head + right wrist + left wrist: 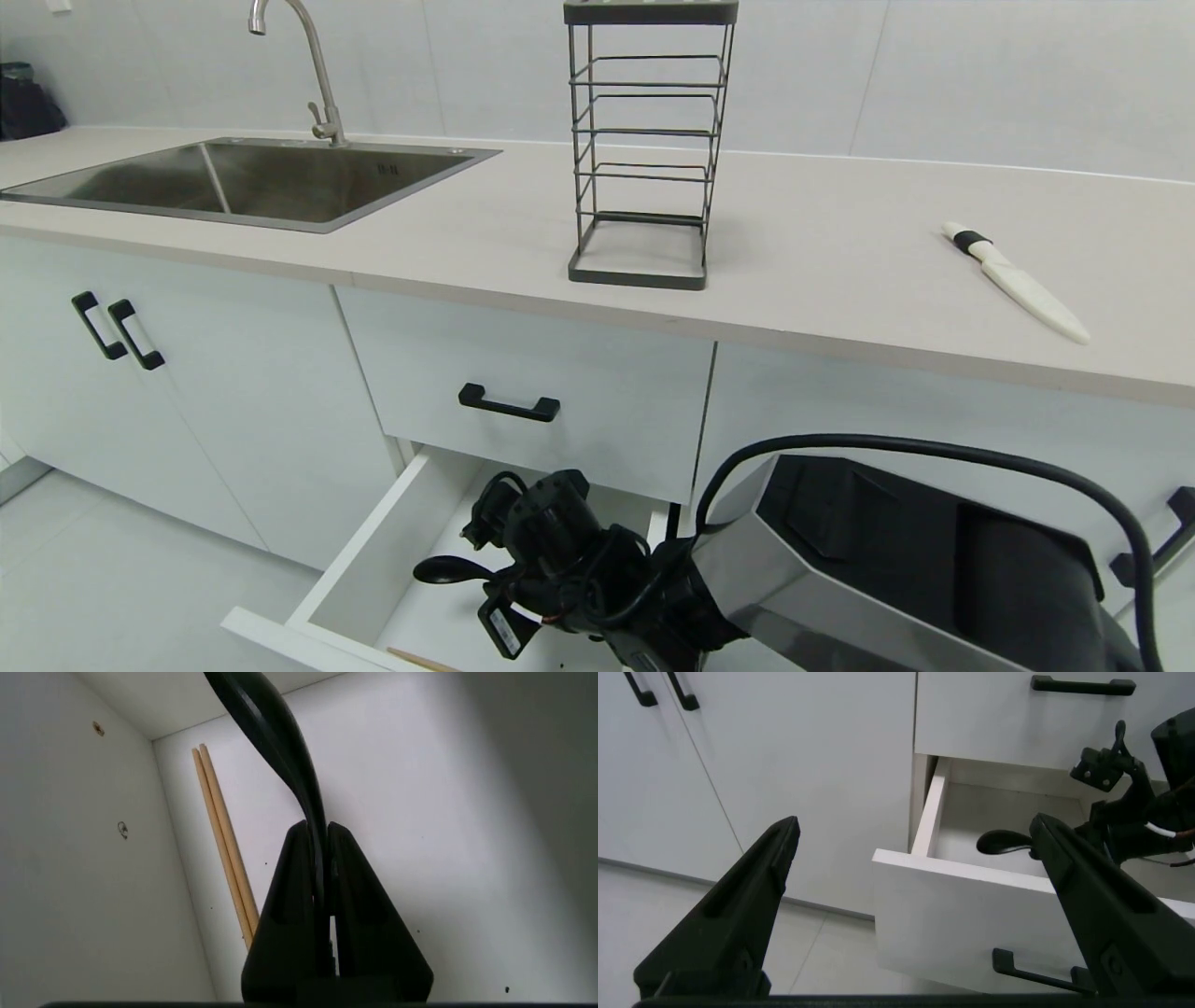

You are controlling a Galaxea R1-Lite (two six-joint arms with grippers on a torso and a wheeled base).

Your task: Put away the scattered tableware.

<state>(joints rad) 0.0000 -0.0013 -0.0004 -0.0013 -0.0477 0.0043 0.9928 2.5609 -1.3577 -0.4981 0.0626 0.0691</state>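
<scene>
My right gripper (497,571) hangs inside the open lower drawer (355,560), shut on the handle of a black spoon (448,568). In the right wrist view the spoon (266,728) sticks out past the right gripper (318,838) above the white drawer floor (448,812). A pair of wooden chopsticks (224,849) lies in the drawer along its side wall. On the right of the counter rests a white knife (1016,282) with a black band. My left gripper (915,826) is open and empty outside the drawer's front (971,905), and beyond it the spoon's bowl (1004,843) shows.
A tall dark wire rack (644,149) stands mid-counter. A steel sink (252,177) with a faucet (313,65) is at the back left. A shut drawer with a black handle (509,404) sits just above the open one. Cabinet doors (121,331) are at the left.
</scene>
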